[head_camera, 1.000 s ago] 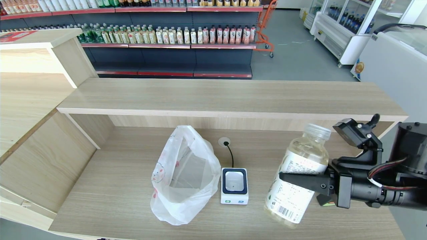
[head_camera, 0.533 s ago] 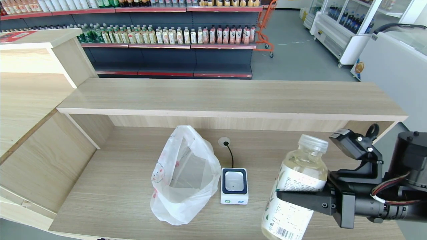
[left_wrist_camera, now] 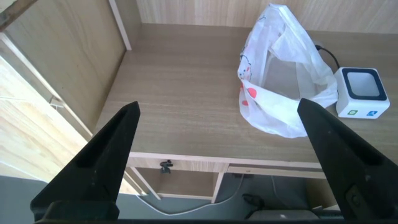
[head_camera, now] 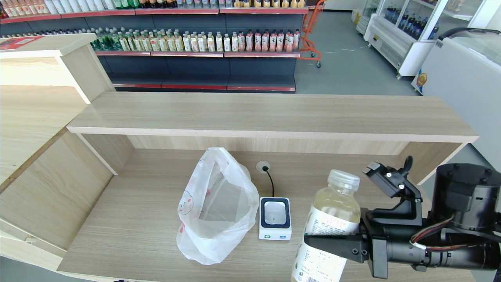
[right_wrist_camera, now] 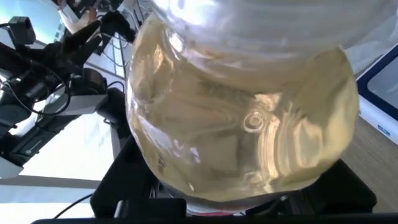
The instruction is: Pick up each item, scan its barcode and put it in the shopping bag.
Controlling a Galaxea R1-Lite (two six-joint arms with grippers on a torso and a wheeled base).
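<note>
A clear bottle (head_camera: 336, 203) of pale yellow drink with a white label and clear cap hangs tilted above the counter's near right part. My right gripper (head_camera: 323, 239) is shut on its label from the right. Up close in the right wrist view, the bottle's (right_wrist_camera: 242, 118) upper part shows. A small white scanner (head_camera: 275, 217) with a dark window lies left of the bottle. Left of the scanner the white plastic shopping bag (head_camera: 214, 207) stands with its mouth open. My left gripper (left_wrist_camera: 217, 109) hangs open over the counter's near left edge, with the bag (left_wrist_camera: 280, 81) and scanner (left_wrist_camera: 362, 92) beyond it.
The wooden counter (head_camera: 129, 223) has a raised ledge (head_camera: 270, 117) behind and a side wall (head_camera: 54, 188) on the left. A black cable runs from the scanner to a grommet (head_camera: 263, 167). Shelves of drinks (head_camera: 195, 41) stand beyond the counter.
My right gripper has carried the bottle to the left and towards the counter's near edge, closer to the scanner. The bag and scanner have not moved.
</note>
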